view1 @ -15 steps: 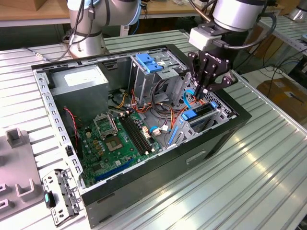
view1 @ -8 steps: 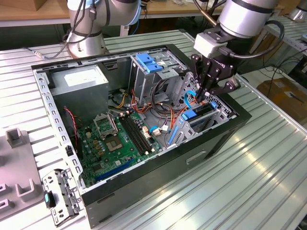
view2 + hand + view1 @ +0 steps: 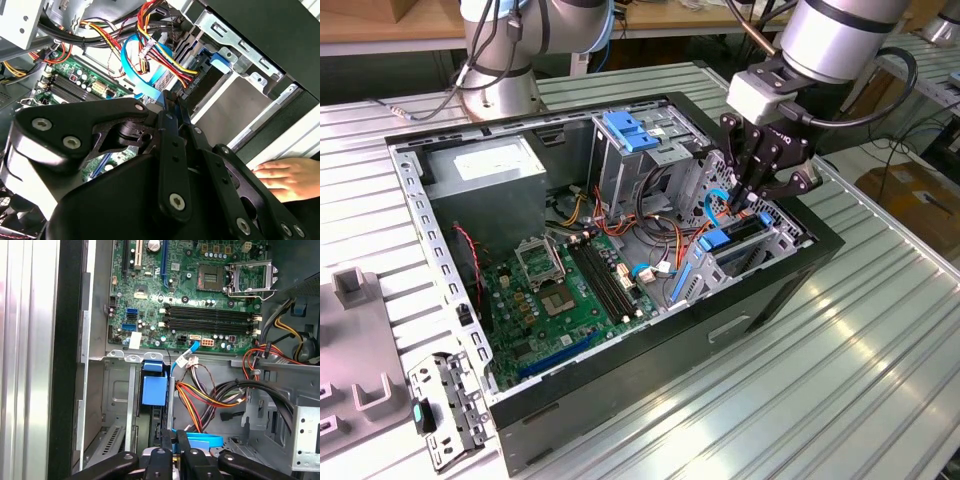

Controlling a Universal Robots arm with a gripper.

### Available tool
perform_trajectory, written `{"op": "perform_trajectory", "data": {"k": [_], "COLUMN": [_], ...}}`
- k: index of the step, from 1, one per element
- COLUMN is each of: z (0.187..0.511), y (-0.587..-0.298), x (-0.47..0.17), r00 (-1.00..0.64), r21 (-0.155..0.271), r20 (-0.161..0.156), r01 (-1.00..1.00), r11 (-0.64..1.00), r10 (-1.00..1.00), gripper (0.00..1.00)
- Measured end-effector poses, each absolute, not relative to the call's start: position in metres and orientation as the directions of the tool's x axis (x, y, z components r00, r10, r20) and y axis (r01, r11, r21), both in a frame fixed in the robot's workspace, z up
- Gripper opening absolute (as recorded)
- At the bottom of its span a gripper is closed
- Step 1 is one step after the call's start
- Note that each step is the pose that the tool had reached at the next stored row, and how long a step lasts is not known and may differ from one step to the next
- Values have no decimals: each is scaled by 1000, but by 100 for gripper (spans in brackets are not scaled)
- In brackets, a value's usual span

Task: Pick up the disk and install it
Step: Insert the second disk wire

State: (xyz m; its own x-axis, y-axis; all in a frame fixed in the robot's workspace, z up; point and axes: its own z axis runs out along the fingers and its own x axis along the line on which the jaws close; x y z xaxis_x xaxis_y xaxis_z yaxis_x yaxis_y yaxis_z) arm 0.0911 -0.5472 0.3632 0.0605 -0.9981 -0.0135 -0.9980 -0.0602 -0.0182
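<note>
The disk (image 3: 738,243) stands on edge in the drive bay at the front of the open computer case (image 3: 790,290), framed by blue plastic rails. In the first wrist view its blue rail tab (image 3: 154,387) lies just ahead of my fingers. My gripper (image 3: 744,203) hangs beside the disk, over the cables. Its fingertips (image 3: 170,102) are pressed together on the end of a flat blue cable (image 3: 137,70), right by the disk (image 3: 212,75) and a bundle of coloured wires. In the first wrist view the gripper (image 3: 173,442) shows the same blue cable (image 3: 207,441) running in between its fingers.
Inside the case lie a green motherboard (image 3: 570,290), a grey power-supply box (image 3: 485,170) and a metal cage with a blue latch (image 3: 630,140). A person's hand (image 3: 285,177) rests on the table by the case. A loose metal bracket (image 3: 445,405) lies outside the case.
</note>
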Motion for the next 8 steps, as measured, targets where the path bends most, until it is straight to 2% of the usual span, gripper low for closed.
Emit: {"op": "perform_trajectory", "data": {"k": [8], "z": [363], "y": [-547], "x": [91], "r00": [60], "r21": [-18], "r20": [-14], "r01": [-998], "r11": [-60], "r10": [-998], "gripper": [16]}}
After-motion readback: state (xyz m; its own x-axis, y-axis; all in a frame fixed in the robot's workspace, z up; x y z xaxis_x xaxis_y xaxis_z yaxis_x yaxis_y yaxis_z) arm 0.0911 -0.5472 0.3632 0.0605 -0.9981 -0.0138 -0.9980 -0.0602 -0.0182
